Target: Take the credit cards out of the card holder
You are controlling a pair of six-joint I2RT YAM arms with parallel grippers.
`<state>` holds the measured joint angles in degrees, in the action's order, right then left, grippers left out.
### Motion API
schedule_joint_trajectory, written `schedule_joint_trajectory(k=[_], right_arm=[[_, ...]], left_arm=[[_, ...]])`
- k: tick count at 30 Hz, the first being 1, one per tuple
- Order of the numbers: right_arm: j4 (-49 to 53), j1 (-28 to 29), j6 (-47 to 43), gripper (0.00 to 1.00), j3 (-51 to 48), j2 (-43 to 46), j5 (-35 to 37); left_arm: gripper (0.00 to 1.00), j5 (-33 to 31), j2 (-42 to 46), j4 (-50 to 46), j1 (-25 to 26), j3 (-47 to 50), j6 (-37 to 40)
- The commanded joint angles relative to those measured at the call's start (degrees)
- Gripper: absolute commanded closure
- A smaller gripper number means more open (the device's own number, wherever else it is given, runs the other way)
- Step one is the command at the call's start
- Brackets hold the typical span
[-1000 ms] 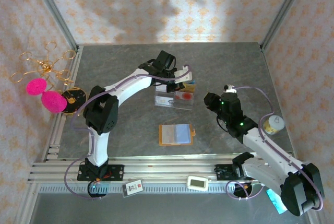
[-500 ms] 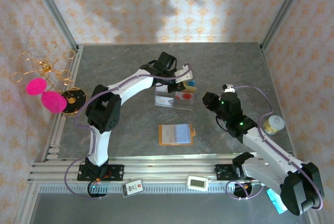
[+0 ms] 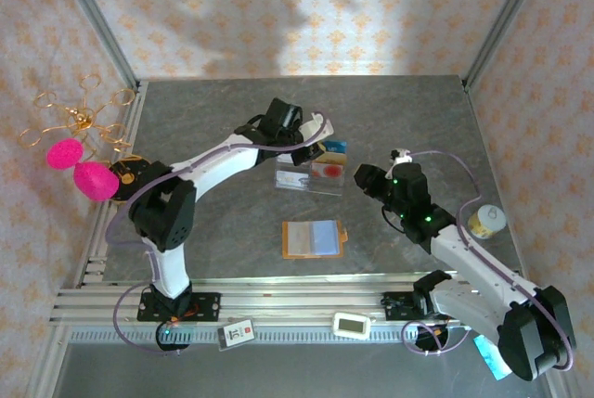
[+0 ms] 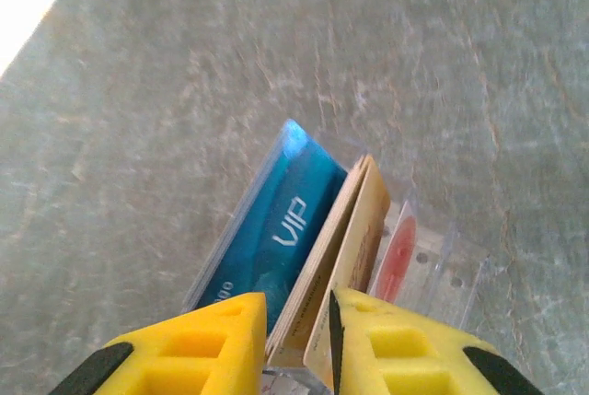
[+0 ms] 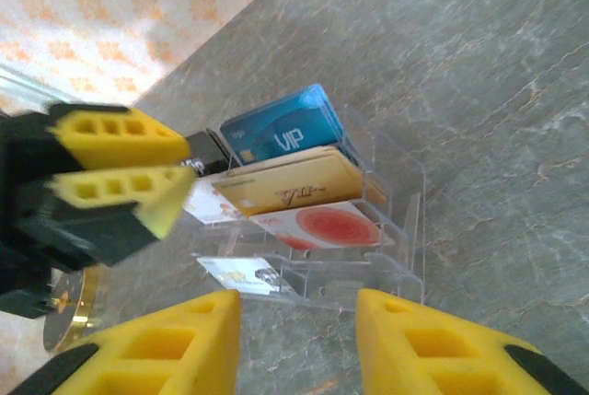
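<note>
The card holder [image 3: 313,239] lies open and flat on the table, pale blue inside up, with neither gripper on it. Behind it stands a clear acrylic tray [image 3: 311,180] holding credit cards on edge: a blue VIP card [image 4: 285,220], a gold card [image 4: 354,229] and a red-and-white card [image 5: 322,227]. My left gripper [image 4: 299,307] hovers at the tray's far side, open, with the gold cards' top edges in the gap between its jaws. My right gripper [image 5: 299,301] is open and empty, facing the tray's right side from a short way off.
A white card [image 5: 235,273] lies in the tray's front slot. Pink balls on a gold wire ornament [image 3: 79,152] and a black-gold disc [image 3: 130,175] sit at the left edge. A small jar [image 3: 485,222] stands at the right. A white timer [image 3: 353,325] rests on the front rail.
My left gripper's jaws have parted off the gold card, which now stands in the tray, and the left arm has swung left. The right gripper opened a little wider and edged towards the tray.
</note>
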<state>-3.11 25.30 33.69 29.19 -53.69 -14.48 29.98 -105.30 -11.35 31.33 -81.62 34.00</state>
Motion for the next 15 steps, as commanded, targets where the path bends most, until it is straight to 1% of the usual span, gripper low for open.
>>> schedule_joint_trajectory(k=[1, 3, 6, 9, 13, 15], right_arm=[[-1.32, -0.34, -2.21, 0.63, 1.96, -2.28, -3.33], [-1.88, -0.3, -2.56, 0.63, 1.9, -3.03, -4.51], [-2.14, -0.32, -2.91, 0.62, 2.01, -3.73, -5.09], [-1.72, -0.32, -3.85, 0.61, 2.53, -4.31, -5.5], [-1.3, -0.34, -6.31, 0.59, 4.82, -6.84, -8.55], [-0.99, -0.29, -9.3, 0.59, 6.9, -9.22, -10.54]], left_arm=[[0.73, -0.23, 2.72, 5.26, -0.46, 1.42, -2.65], [0.73, -0.39, 2.73, 4.3, -0.39, 0.93, -3.47], [0.72, 2.09, 3.1, 1.66, -0.23, 0.24, -2.42], [0.72, 0.46, 2.61, -1.09, 0.27, -0.91, 0.29], [0.72, -1.65, -1.1, -10.89, 0.13, -8.24, 2.41], [0.72, -1.18, -2.21, -13.29, -0.16, -11.1, 0.84]])
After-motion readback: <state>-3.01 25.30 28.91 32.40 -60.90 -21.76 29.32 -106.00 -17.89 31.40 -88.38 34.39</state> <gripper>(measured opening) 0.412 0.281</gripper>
